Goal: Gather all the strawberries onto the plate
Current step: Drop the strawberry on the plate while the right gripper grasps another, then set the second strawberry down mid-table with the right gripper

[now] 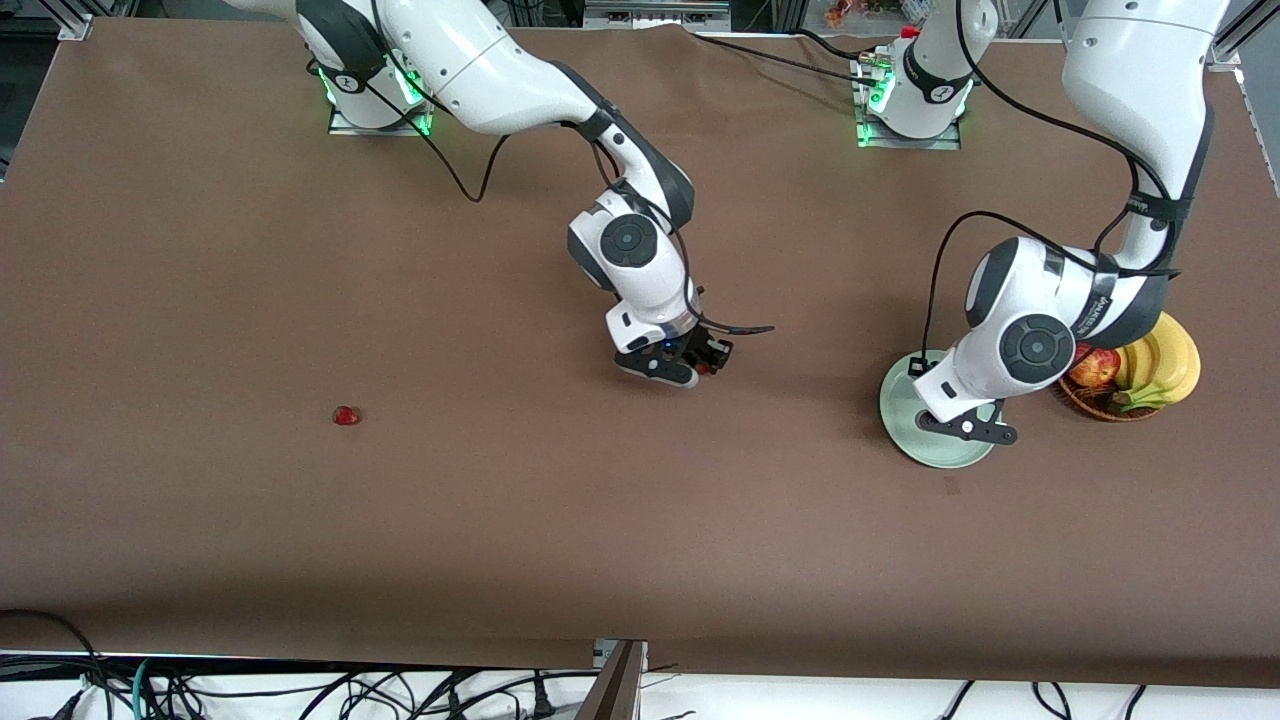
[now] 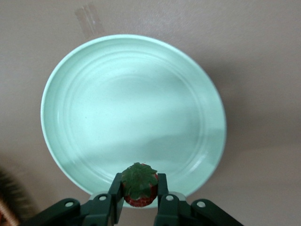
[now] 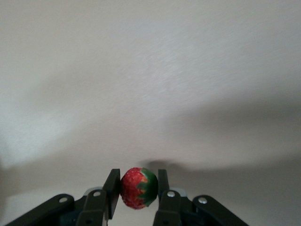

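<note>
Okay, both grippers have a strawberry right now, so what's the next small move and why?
Probably the left gripper should open and drop its strawberry: it hangs over the plate, which looks empty. The right gripper holds its strawberry over bare table, and a third strawberry lies toward the right arm's end.

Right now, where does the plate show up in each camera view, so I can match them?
Front view: the plate lies beside the fruit basket, partly hidden under the left gripper.
Left wrist view: it fills the middle; the left gripper holds a strawberry over its rim.
Right wrist view: not in it.
Shared landmark: the brown table.
</note>
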